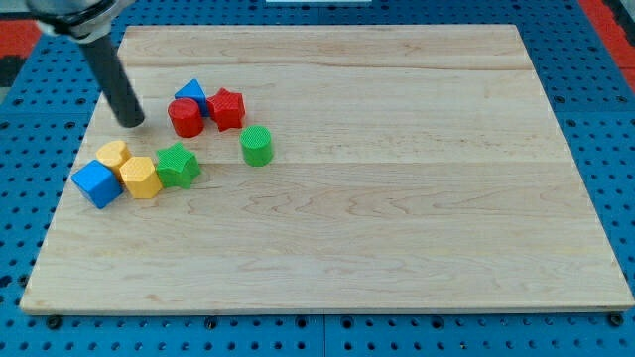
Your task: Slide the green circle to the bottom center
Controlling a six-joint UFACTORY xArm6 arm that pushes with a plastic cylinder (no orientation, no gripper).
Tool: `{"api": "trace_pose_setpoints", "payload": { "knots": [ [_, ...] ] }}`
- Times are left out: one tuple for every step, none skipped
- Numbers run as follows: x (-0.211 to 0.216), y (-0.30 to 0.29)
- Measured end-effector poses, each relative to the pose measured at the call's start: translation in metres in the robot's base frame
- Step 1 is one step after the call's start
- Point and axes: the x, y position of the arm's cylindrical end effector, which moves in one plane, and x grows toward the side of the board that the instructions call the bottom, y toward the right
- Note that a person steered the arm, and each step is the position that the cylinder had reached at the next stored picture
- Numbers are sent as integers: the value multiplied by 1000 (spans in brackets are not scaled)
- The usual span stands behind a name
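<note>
We had no fingers, just a rod; my tip [131, 123] sat near the view's top left, left of the red circle [186, 117]; the green circle [256, 146] waited in the bench's [417, 228] upper left part, untouched; the whole slide down to the bottom center was still left.

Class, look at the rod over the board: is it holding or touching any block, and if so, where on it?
Nothing is held. My tip stands clear of all blocks, left of the red cylinder, far from the green circle.

Bright even light, soft shadows, edges perhaps slightly blurred.
</note>
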Motion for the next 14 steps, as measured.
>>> {"api": "trace_pose_setpoints", "payload": {
  "knots": [
    [15, 97],
    [63, 169],
    [96, 191],
    [104, 155],
    [127, 174],
    [133, 294],
    [139, 380],
    [153, 357],
    [113, 351],
    [62, 433],
    [101, 454],
    [141, 418],
    [142, 417],
    [117, 409]
  ]
}}
